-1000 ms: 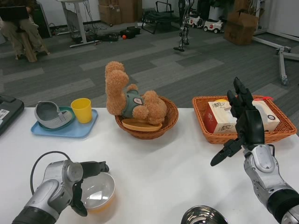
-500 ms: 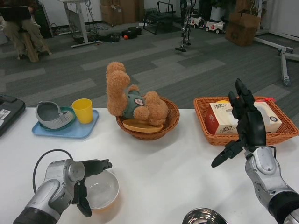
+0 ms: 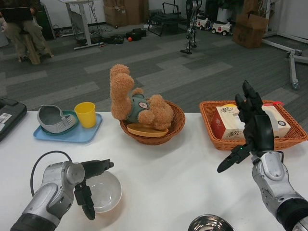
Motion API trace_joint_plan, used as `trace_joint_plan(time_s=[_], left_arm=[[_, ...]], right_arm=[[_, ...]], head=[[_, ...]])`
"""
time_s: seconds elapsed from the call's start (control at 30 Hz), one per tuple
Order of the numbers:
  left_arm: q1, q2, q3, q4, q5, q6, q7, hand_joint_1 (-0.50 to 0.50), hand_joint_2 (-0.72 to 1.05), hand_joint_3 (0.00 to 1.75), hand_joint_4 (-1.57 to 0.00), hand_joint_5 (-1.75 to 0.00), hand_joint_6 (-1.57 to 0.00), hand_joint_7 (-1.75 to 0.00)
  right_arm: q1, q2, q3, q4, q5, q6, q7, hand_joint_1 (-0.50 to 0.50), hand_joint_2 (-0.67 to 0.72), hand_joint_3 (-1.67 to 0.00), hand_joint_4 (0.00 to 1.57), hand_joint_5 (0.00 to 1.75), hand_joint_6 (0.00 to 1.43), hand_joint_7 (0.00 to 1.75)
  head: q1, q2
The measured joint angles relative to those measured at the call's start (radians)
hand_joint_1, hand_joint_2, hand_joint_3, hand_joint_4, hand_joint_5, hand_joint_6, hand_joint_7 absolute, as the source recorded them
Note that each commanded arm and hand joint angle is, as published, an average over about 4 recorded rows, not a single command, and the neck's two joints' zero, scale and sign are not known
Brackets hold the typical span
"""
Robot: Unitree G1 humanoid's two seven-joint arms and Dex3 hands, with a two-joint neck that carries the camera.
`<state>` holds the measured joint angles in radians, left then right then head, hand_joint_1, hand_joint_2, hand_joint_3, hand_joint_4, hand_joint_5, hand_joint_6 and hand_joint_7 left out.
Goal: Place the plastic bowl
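Plastic bowl (image 3: 103,191) sits upright on the white worktop (image 3: 168,168), near the front left edge, well apart from the blue tray (image 3: 67,133) and the round wicker basket (image 3: 153,126) with the teddy bear (image 3: 137,107).

Left hand (image 3: 89,185) is at the bowl's left rim: one finger reaches over the far rim, another hangs down at the near side. Whether it pinches the rim or has just let go cannot be told from this view; no clear gap shows.

Right hand (image 3: 251,127) is raised over the right side of the worktop, fingers spread, holding nothing, in front of the rectangular basket (image 3: 252,126) with boxes.

Judgement: the step is setting the bowl down and releasing it.
- Confirm the base is flat on the worktop before the fingers part.
- Part the fingers fully, then lift straight up; a sideways pull would drag a light bowl along or tip it.
- Keep the forearm clear of the near rim on retreat.
- A metal bowl (image 3: 211,223) sits at the bottom edge; no conflict.
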<state>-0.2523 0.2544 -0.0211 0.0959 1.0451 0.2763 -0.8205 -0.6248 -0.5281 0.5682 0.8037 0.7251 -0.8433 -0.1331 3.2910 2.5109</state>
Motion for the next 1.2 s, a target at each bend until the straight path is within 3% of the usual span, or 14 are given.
trace_joint_plan(time_s=[0.17, 0.43, 0.57, 0.93, 1.1, 1.2], left_arm=[[0.000, 0.000, 0.012, -0.030, -0.006, 0.003, 0.000, -0.48, 0.34, 0.00, 0.00, -1.23, 0.00, 0.00], [0.000, 0.000, 0.031, -0.063, -0.024, 0.018, 0.000, -0.48, 0.29, 0.00, 0.00, -1.23, 0.00, 0.00], [0.000, 0.000, 0.040, -0.069, -0.056, 0.033, 0.000, -0.47, 0.25, 0.00, 0.00, -1.13, 0.00, 0.00], [-0.015, -0.012, 0.109, -0.165, -0.252, 0.066, 0.029, -0.48, 0.25, 0.00, 0.00, -1.13, 0.00, 0.00], [-0.047, -0.073, 0.214, -0.210, -0.317, 0.040, 0.089, -0.48, 0.25, 0.00, 0.00, -1.13, 0.00, 0.00], [-0.055, -0.120, 0.275, -0.215, -0.414, -0.015, 0.149, -0.48, 0.25, 0.00, 0.00, -1.08, 0.00, 0.00]], right_arm=[[0.003, 0.000, -0.001, -0.003, 0.001, 0.000, 0.000, -0.46, 0.72, 0.00, 0.15, 0.00, 0.00, 0.00], [0.010, 0.000, -0.004, -0.016, 0.007, 0.000, 0.000, -0.46, 0.72, 0.00, 0.14, 0.00, 0.00, 0.00], [0.011, 0.000, -0.004, -0.018, 0.007, 0.000, 0.000, -0.46, 0.72, 0.00, 0.15, 0.00, 0.00, 0.00], [0.013, 0.000, -0.005, -0.019, 0.007, -0.001, 0.000, -0.46, 0.72, 0.00, 0.16, 0.00, 0.00, 0.00], [0.014, -0.001, -0.005, -0.020, 0.007, -0.002, 0.000, -0.46, 0.72, 0.00, 0.16, 0.00, 0.00, 0.00], [0.014, -0.001, -0.005, -0.021, 0.007, -0.002, 0.000, -0.46, 0.72, 0.00, 0.16, 0.00, 0.00, 0.00]], head=[[-0.001, 0.004], [-0.003, 0.016], [-0.004, 0.021], [0.002, 0.027], [-0.008, 0.035], [-0.013, 0.042]])
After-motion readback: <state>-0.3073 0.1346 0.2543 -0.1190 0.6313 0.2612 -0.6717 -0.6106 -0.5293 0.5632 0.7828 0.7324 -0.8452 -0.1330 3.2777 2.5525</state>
